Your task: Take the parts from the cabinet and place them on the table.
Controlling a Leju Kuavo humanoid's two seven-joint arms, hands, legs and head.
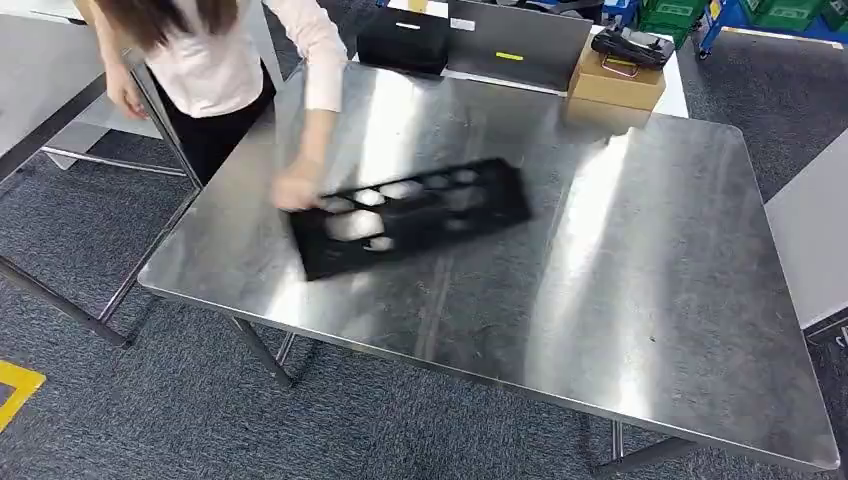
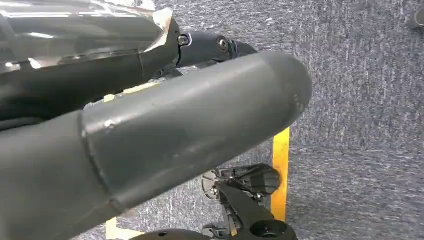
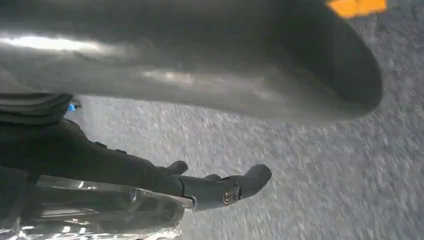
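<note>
While a person's hand (image 1: 297,188) touches it, flat black part (image 1: 410,215) with oval cutouts, blurred, both robot hands' state unclear

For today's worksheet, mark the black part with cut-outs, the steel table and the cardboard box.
black part (image 1: 480,205), head view, on its solid right end.
steel table (image 1: 650,290), head view, on a bare stretch of its top.
cardboard box (image 1: 615,85), head view, on its front face.

Right hand over grey carpet

The right hand (image 3: 210,150) holds nothing, thick grey thumb (image 3: 200,65) apart from dark fingers (image 3: 235,187); yellow floor tape (image 3: 356,7) at one corner.
</note>
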